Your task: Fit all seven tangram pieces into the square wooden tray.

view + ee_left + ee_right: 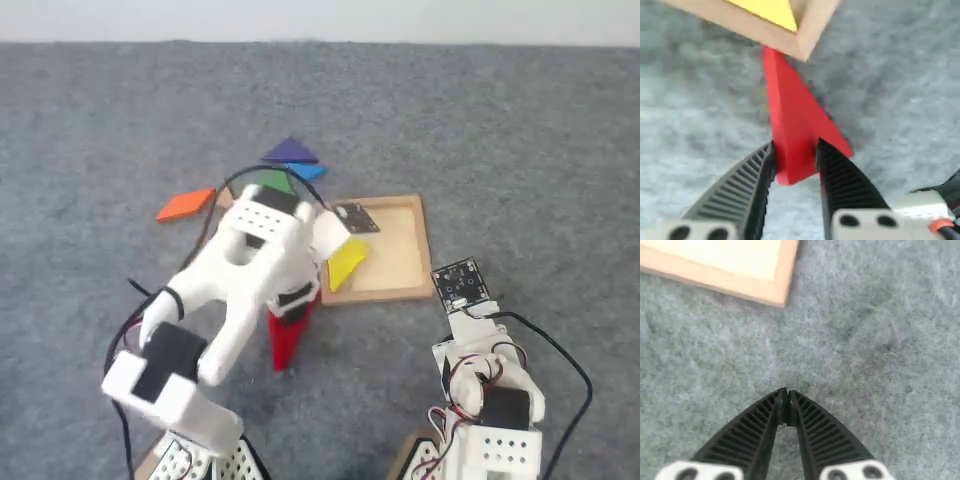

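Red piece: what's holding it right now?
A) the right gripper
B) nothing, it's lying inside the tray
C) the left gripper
C: the left wrist view shows the left gripper shut on the red piece, which sits on the carpet just outside the tray corner, while the right gripper is shut on nothing.

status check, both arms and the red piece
Left gripper shut on red piece, tip at tray corner. Right gripper shut, above carpet. Yellow piece in tray; rim in the path.

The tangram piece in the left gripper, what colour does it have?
The piece in the left gripper is red; the left wrist view shows it best.
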Robot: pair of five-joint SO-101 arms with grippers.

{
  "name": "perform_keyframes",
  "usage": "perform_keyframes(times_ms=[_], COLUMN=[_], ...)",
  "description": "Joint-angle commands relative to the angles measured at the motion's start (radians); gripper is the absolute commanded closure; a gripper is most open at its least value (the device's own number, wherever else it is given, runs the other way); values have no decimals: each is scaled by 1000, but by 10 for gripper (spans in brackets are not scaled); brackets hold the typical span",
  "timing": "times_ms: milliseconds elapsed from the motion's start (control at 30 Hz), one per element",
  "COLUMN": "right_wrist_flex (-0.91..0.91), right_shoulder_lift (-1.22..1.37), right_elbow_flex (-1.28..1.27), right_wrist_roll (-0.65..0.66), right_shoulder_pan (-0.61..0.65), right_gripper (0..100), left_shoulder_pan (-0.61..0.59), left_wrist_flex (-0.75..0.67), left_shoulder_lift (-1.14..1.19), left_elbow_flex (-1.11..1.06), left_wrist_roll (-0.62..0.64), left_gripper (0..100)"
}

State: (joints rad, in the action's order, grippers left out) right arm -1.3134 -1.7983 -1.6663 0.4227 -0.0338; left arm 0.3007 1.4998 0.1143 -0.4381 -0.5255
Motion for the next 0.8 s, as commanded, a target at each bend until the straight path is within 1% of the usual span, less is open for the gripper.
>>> perform_keyframes(times_ms=[0, 67, 267, 400, 567, 767], right_wrist_flex=[-2, -2, -2, -2, -2, -2], right_shoulder_lift=[-15, -15, -15, -15, -15, -15], right_elbow_flex=[-17, -17, -17, -17, -17, -17], right_wrist_roll=[8, 8, 8, 8, 8, 8], right_shoulder_pan=[4, 4, 4, 4, 4, 4], right_gripper=[991, 991, 991, 991, 991, 991], left_shoulder_pan=[48, 46, 37, 44, 40, 38], left_wrist_flex=[-61, -75, -120, -112, -38, 12], left_shoulder_lift=[-49, -35, -14, -83, -193, -288], left_elbow_flex=[-56, -77, -108, -110, -110, -107], left_wrist_roll=[37, 37, 37, 37, 37, 35], left_gripper=[885, 890, 991, 990, 990, 990])
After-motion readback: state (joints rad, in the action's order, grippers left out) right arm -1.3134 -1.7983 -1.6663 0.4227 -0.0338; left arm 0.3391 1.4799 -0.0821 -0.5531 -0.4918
